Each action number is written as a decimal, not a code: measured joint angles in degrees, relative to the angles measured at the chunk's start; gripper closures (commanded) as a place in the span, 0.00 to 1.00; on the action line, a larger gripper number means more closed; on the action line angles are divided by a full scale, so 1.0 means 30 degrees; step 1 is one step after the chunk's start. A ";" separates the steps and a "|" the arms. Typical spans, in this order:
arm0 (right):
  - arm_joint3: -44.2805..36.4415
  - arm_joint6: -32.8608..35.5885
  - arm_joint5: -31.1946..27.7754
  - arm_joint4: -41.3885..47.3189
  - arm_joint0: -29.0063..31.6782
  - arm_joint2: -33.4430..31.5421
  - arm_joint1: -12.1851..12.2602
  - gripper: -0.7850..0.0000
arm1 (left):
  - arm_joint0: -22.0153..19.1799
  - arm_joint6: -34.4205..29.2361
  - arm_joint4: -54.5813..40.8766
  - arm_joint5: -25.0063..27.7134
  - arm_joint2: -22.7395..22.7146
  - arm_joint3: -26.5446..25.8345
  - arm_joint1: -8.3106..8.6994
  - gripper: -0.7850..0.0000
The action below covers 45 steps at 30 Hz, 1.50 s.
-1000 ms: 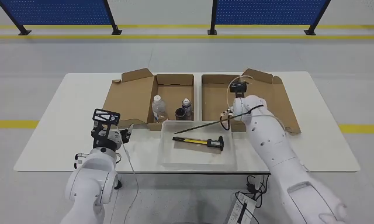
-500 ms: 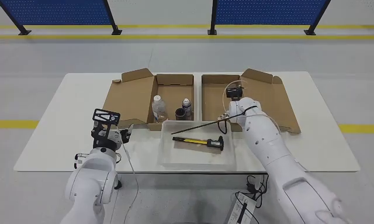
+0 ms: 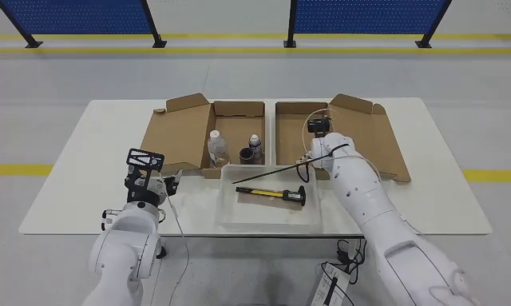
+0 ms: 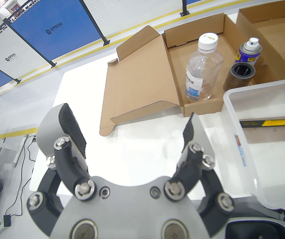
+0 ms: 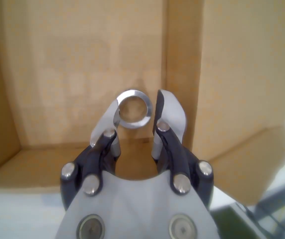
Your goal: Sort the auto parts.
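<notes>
- The left claw (image 4: pixel 128 124) hangs over the near left part of the table (image 3: pixel 88 170). It is released, its ribbed fingers (image 4: pixel 70 125) spread wide with nothing between them.
- Ahead of this claw and slightly to its right lies the folded-out lid of the left box (image 4: pixel 137 80), an open cardboard one.
- Farther right of the claw, inside that box, a clear bottle (image 4: pixel 203 73) with a white cap stands upright by the near wall.
- Just right of the bottle stands a dark cylinder (image 4: pixel 239 78), open end up. A spray can (image 4: pixel 249 52) stands upright just behind it.
- To the right of the left claw, near it, a clear tray (image 3: pixel 239 214) sits on the table just in front of both boxes.
- A yellow-and-black caliper (image 3: pixel 271 194) lies flat in the tray.
- A thin rod (image 3: pixel 267 173) reaches leftward from the right arm, slanting over the far part of the tray, beyond the caliper.
- The right claw (image 5: pixel 137 103) is opening. A shiny ring (image 5: pixel 135 124) sits between its fingers (image 5: pixel 172 115).
- The right box (image 5: pixel 77 50), also open cardboard, lies beneath and ahead of this claw. Its bare floor is under the fingertips, and its lid is folded out to the claw's right.
</notes>
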<state>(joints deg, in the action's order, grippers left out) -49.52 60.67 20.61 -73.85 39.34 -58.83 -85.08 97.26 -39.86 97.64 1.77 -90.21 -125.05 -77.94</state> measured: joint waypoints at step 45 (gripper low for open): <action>-1.3591 0.4269 -0.8474 -0.2245 0.8002 0.1585 0.1053 0.34 | 0.0000 0.0000 0.0000 0.0000 0.0000 0.0000 0.0000 0.00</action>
<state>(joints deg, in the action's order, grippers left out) -90.29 73.48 -4.81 -80.59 63.34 -54.08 -81.92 97.26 -39.86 97.64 1.77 -90.21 -125.05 -77.94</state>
